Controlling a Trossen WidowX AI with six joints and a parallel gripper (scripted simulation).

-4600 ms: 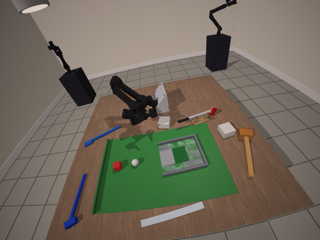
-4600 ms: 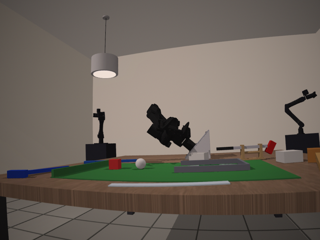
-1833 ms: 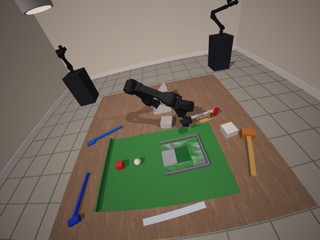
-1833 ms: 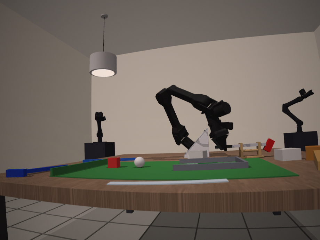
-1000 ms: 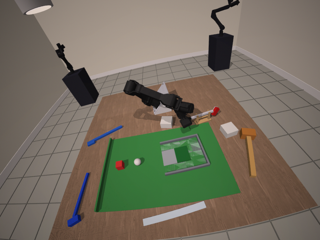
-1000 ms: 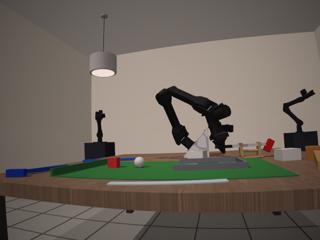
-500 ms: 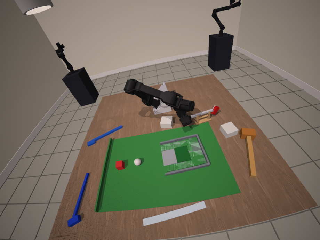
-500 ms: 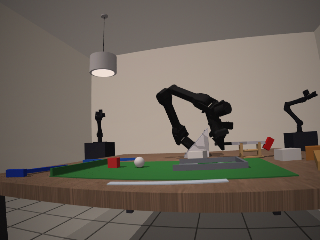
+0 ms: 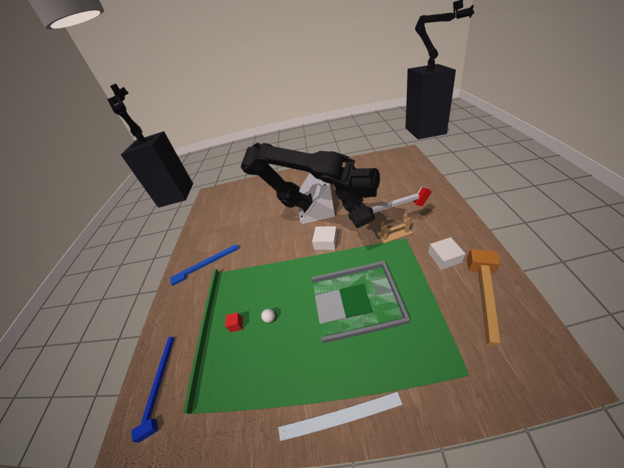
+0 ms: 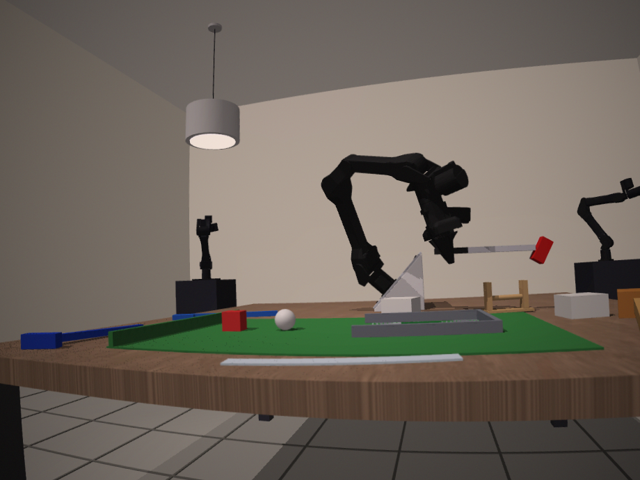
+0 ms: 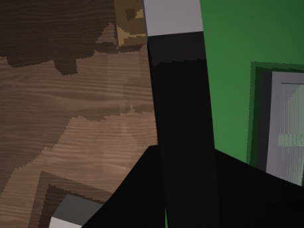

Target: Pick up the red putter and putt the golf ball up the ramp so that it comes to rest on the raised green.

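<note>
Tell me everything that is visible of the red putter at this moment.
The red putter has a dark grip, a straight grey shaft and a small red block head. It is lifted off the wooden stand and hangs roughly level in the air above it, touching nothing else. The gripper is shut on the dark grip end, and the head points away from the arm, slightly tilted.

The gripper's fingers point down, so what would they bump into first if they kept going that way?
Probably the brown wooden table beside the small wooden putter stand. The black gripper, holding the red-headed putter, hangs above them; exact depth is unclear.
</note>
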